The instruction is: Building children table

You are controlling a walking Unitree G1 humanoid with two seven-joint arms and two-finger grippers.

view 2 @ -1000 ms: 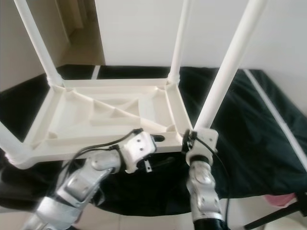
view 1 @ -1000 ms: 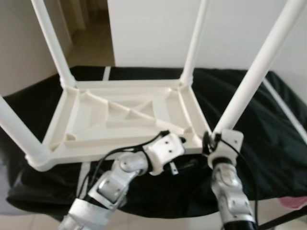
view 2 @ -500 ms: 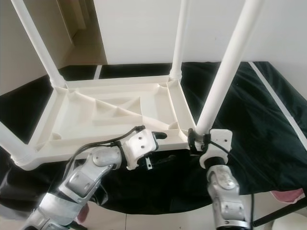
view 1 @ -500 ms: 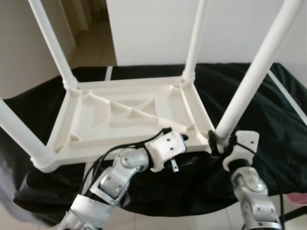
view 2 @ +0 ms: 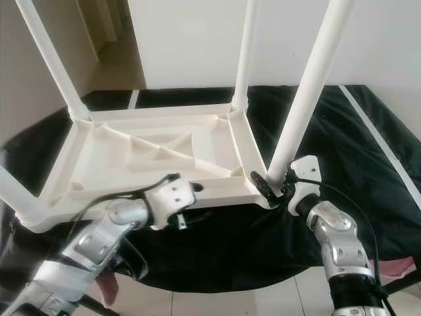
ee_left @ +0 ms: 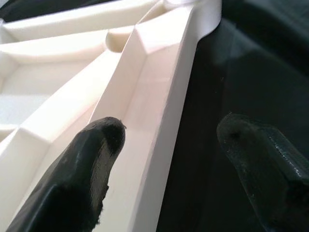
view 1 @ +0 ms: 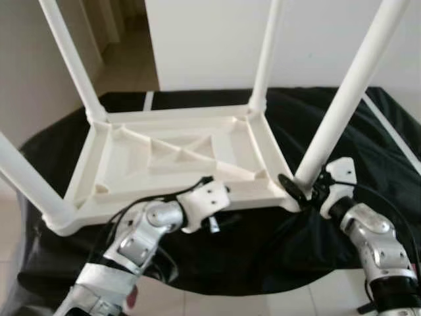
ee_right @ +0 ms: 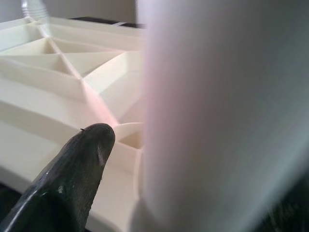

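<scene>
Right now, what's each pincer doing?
Left pincer: open, straddling the tabletop rim.
Right pincer: around the near-right table leg; grip cannot be told.

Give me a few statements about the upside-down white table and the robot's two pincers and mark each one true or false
1. The white table lies upside down on a black cloth. True.
2. Only two legs are fitted. False: four legs stand up from the corners.
3. The right pincer is at the base of the near right leg. True.
4. The left pincer is shut on the cloth. False: its fingers are apart, straddling the table's near rim.
5. The table is dark brown. False: it is white.
</scene>
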